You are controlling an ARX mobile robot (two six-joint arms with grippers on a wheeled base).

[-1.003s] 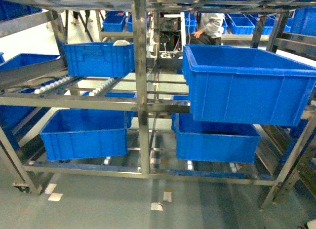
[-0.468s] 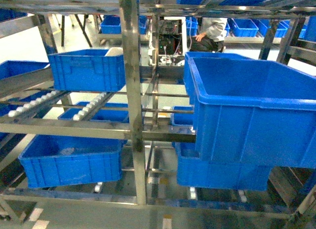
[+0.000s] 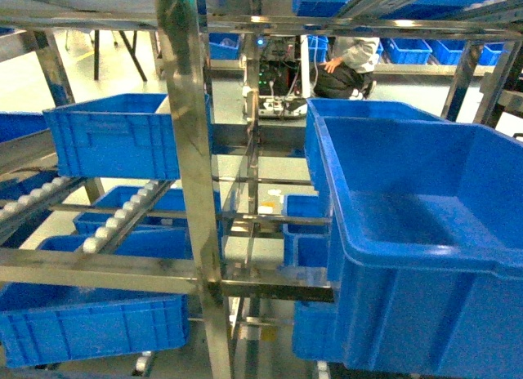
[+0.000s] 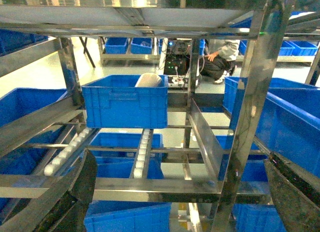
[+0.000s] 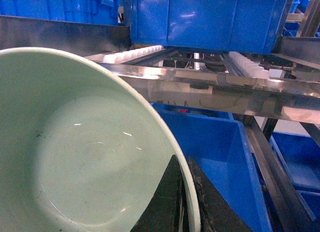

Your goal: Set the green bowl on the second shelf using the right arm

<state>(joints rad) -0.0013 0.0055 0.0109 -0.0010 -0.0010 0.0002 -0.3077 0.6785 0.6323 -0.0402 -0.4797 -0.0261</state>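
Note:
The green bowl (image 5: 75,152), pale mint and glossy, fills the left of the right wrist view. My right gripper (image 5: 184,162) is shut on its rim, one black finger inside the bowl and one outside. Beyond the bowl lies the second shelf (image 5: 225,92), a tier of shiny steel bars with white roller rails. The same tier shows in the head view (image 3: 122,220) and the left wrist view (image 4: 142,152). My left gripper (image 4: 182,192) is open with nothing between its fingers (image 4: 75,192). Neither gripper shows in the head view.
A blue crate (image 3: 114,138) holding a white object (image 4: 148,80) stands on the roller tier at the left. A big blue crate (image 3: 425,232) fills the right. More crates (image 3: 82,322) sit below. A steel upright (image 3: 188,175) stands close ahead. A person (image 3: 351,56) crouches behind the rack.
The head view has closed in on the rack. The upright post has slid left in the view, and the crates loom larger. The floor in front has dropped out of sight.

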